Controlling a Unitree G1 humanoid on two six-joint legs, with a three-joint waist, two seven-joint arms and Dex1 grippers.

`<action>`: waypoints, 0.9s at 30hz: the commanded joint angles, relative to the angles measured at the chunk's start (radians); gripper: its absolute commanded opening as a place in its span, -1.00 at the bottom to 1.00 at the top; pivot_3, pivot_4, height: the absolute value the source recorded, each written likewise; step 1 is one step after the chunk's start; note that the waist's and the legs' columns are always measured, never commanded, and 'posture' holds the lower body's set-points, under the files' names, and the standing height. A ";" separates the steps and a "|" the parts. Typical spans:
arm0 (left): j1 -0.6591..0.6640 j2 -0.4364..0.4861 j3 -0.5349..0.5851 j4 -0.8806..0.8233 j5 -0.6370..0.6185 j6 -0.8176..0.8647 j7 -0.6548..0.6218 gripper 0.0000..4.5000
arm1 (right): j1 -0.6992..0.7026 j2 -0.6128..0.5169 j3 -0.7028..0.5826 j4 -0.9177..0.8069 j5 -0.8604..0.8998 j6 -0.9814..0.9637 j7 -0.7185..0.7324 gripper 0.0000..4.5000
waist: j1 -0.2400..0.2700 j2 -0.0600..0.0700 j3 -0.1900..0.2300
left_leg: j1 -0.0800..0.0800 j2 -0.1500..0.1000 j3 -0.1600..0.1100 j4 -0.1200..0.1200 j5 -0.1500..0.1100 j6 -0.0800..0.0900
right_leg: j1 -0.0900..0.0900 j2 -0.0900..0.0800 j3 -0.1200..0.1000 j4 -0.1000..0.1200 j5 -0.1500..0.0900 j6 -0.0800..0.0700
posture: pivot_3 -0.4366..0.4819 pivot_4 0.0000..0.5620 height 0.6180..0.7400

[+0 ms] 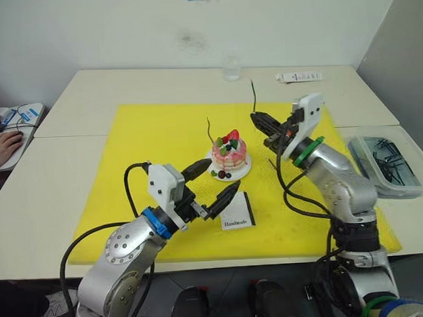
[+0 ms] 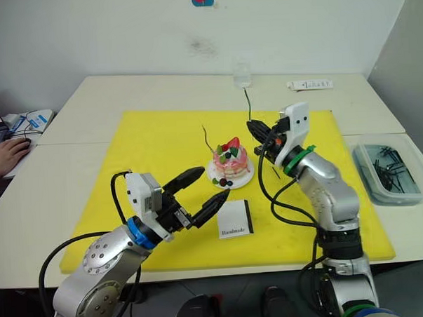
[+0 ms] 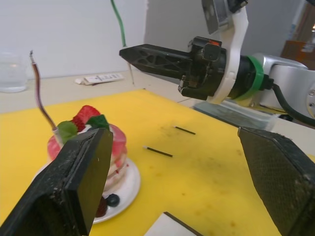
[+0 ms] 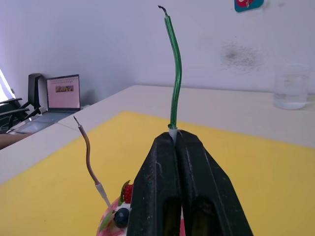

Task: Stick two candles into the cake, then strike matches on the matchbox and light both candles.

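Observation:
The pink-and-white cake (image 1: 230, 153) sits on its white plate (image 1: 241, 172) in the middle of the yellow mat (image 1: 154, 133). One thin brownish candle (image 1: 210, 130) stands stuck in the cake's left side. My right gripper (image 1: 255, 117) hovers just right of the cake and a little above it, shut on the base of a green candle (image 4: 174, 73) that points upward. My left gripper (image 1: 222, 175) is open near the cake's front, above the white matchbox (image 1: 236, 212). Two short dark matches (image 3: 157, 151) (image 3: 185, 130) lie on the mat to the right of the cake.
A glass of water (image 1: 231, 68) and a white remote-like bar (image 1: 299, 77) are at the table's back. A clear container (image 1: 384, 161) with dark sticks stands at the right edge. A person's hand (image 1: 2, 148) rests at the far left.

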 commanded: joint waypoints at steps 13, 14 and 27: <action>0.012 -0.020 0.033 -0.041 0.010 0.023 0.073 1.00 | -0.005 0.083 0.067 0.168 -0.044 -0.244 0.014 -1.00 | -0.005 0.000 0.000 | 0.002 0.001 0.001 0.000 0.000 0.000 | -0.001 0.000 0.000 0.003 0.000 -0.001 | -0.05 -0.47 1.00; 0.014 -0.018 0.034 -0.044 0.008 0.025 0.074 1.00 | -0.003 0.086 0.070 0.175 -0.046 -0.250 0.017 -1.00 | -0.005 0.000 0.000 | 0.002 0.001 0.001 0.000 0.000 0.000 | -0.001 0.000 0.000 0.003 -0.001 -0.001 | -0.05 -0.47 1.00; 0.021 -0.002 0.060 -0.077 -0.010 0.064 0.081 1.00 | 0.005 0.091 0.081 0.264 -0.072 -0.322 0.012 -1.00 | -0.005 0.000 0.000 | 0.002 0.001 0.001 0.000 0.000 0.000 | -0.001 0.000 0.001 0.003 -0.001 -0.002 | -0.05 -0.47 1.00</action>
